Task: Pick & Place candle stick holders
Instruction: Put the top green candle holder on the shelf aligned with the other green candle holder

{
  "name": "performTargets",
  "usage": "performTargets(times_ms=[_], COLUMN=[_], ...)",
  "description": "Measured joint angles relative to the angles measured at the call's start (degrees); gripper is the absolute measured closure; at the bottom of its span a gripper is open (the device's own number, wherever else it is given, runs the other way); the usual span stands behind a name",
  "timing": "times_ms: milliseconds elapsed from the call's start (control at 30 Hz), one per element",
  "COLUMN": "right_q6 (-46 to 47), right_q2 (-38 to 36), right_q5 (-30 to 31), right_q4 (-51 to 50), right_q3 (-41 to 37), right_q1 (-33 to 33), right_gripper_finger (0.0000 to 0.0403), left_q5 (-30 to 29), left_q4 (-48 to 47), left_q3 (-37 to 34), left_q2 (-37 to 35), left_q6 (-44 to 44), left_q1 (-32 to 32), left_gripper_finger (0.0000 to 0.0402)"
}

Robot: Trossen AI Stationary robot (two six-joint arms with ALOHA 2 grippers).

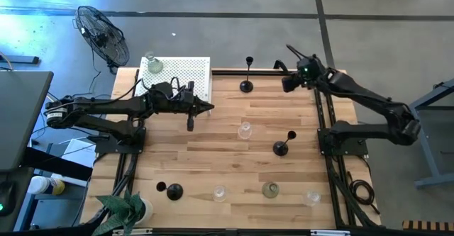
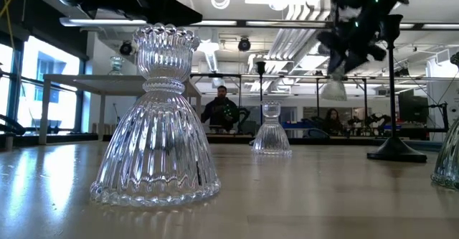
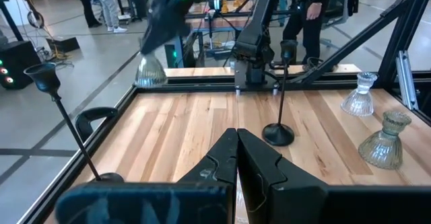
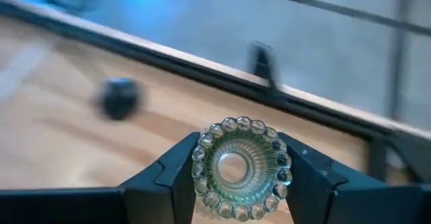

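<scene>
My right gripper is shut on a clear-glass holder, up over the table's far right corner. It also shows in the low view and in the left wrist view. My left gripper is shut and empty, above the table left of centre. Three black holders stand on their round bases: far, centre right, near left. Clear-glass holders stand at centre and along the near edge. My right gripper pinches the glass holder between its two fingers, one on each side of its beaded round rim. The fingers come from above and point down. The holder hangs below them, wide end down, lifted clear of the table.
A white perforated stand at the far left carries one glass holder. A black wire fan stands beyond the far left corner, and a green plant at the near left corner. People sit in the room behind the table.
</scene>
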Motion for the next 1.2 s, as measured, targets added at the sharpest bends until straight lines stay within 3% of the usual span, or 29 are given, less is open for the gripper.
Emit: performTargets(times_ms=[367,633,933,1200], right_q6=[-0.8,-1.9,-6.6,-16.3], right_q2=[2.5,13.1,29.5,37.9], right_q5=[1.9,3.0,-0.4,-5.7], right_q4=[-3.2,1.5,5.0,6.4], right_q3=[14.8,18.6,23.4,30.7], right_q1=[26.9,40.5,43.6,41.8], right_gripper_finger=[0.0238,0.0240,0.0237,0.0232], left_q5=[-0.1,-0.2,-1.3,-6.0], left_q4=[-1.1,-2.7,-10.5,-8.3], left_q3=[0.0,0.0,0.0,-6.8], left_q2=[0.0,0.0,-1.2,-9.8], left_q6=[0.7,1.0,0.5,-1.1], left_q1=[0.0,0.0,0.0,-0.8], left_gripper_finger=[0.0399,0.0399,0.0399,0.0399])
